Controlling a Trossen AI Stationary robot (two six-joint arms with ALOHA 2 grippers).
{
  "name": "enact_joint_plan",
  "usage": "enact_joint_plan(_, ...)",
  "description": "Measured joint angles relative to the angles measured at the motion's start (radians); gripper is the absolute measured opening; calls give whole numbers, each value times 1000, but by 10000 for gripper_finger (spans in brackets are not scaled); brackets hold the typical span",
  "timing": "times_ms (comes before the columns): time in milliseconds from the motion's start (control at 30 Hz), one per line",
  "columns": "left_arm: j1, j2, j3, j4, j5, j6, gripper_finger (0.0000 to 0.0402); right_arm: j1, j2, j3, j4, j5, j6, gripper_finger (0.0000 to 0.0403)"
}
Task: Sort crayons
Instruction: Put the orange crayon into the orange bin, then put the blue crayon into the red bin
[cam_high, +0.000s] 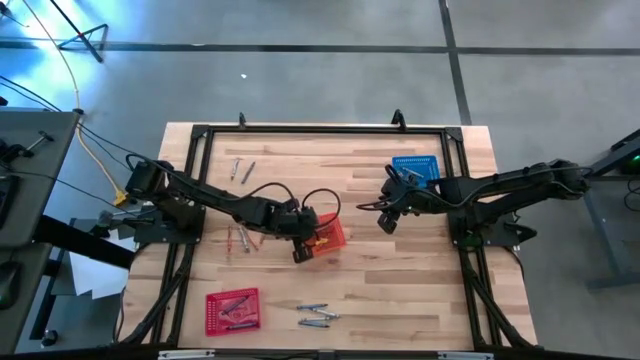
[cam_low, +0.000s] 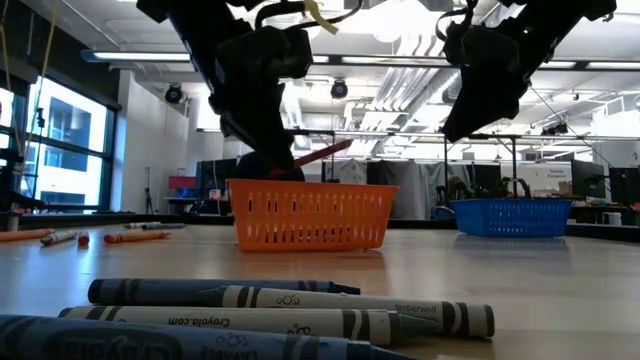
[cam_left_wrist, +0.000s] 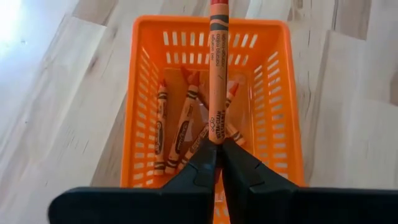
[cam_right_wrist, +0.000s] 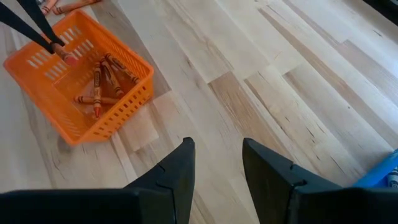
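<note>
Over the orange basket (cam_left_wrist: 146, 99) near mid-table, the left gripper (cam_left_wrist: 217, 163) pinches one red-orange crayon (cam_left_wrist: 218, 68) by its end — the stick juts out above the basket, tilted in the low view. Several more orange crayons (cam_right_wrist: 102, 81) lie inside; probably four or five. Blue-grey crayons (cam_low: 270, 310) lie loose at the front edge. The right gripper (cam_right_wrist: 217, 165) hangs with fingers apart and nothing between them, near the blue basket (cam_high: 415, 168).

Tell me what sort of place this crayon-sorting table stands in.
Probably a robotics lab or workshop in an industrial-style hall: a wooden table framed by black rails, bare concrete floor around it, and exposed ceiling ducts with cluttered benches behind the blue basket.
</note>
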Motion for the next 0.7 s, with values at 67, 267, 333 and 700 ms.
enact_joint_plan(67, 0, 0, 0, -4, 3, 1, 16, 0, 0, 0, 0, 0, 0, 129)
enact_joint_plan(267, 0, 0, 0, -8, 47, 62, 56, 0, 0, 0, 0, 0, 0, 129)
enact_joint_plan(333, 0, 0, 0, -9, 48, 81, 69, 0, 0, 0, 0, 0, 0, 129)
enact_joint_plan(700, 0, -1, 0, -7, 33, 77, 109, 0, 0, 0, 0, 0, 0, 129)
